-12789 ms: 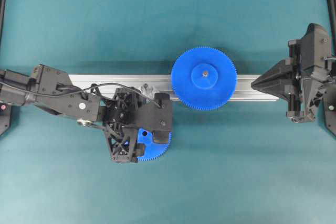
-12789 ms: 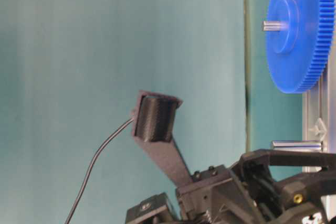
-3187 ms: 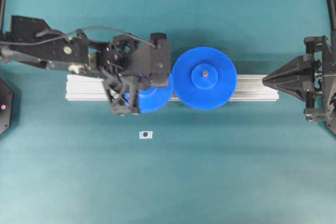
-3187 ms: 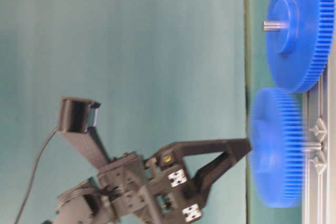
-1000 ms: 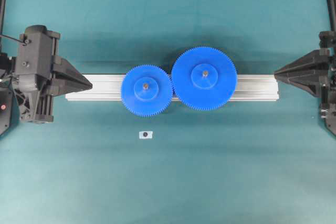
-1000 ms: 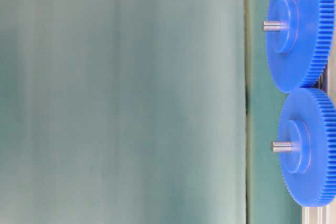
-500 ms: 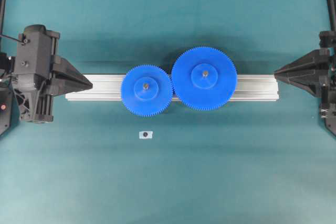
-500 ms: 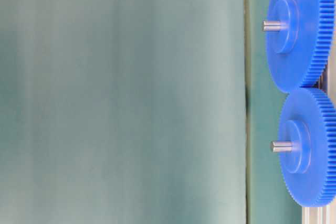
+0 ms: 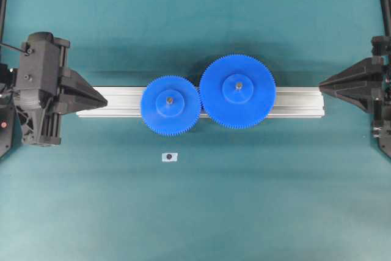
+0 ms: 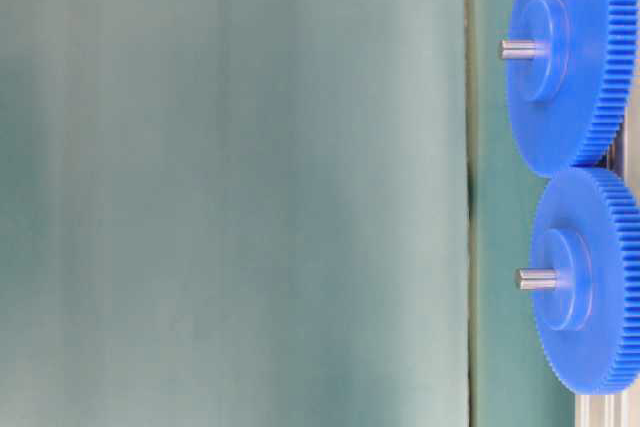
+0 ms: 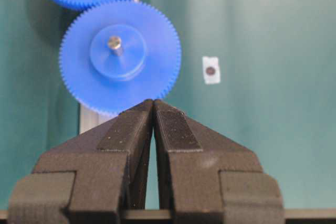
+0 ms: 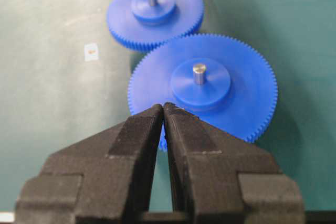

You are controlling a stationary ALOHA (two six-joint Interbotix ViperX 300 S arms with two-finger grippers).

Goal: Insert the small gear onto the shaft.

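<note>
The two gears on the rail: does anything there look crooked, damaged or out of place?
Nothing stands out. The small gear sits flat on its shaft, teeth against the larger gear, both on the rail. The one stray item is a small white tag on the mat.

We note a large blue gear seated on a long silver rail lying across the teal desk, its grey pin protruding, and a small white sticker with dark dot nearby.
</note>
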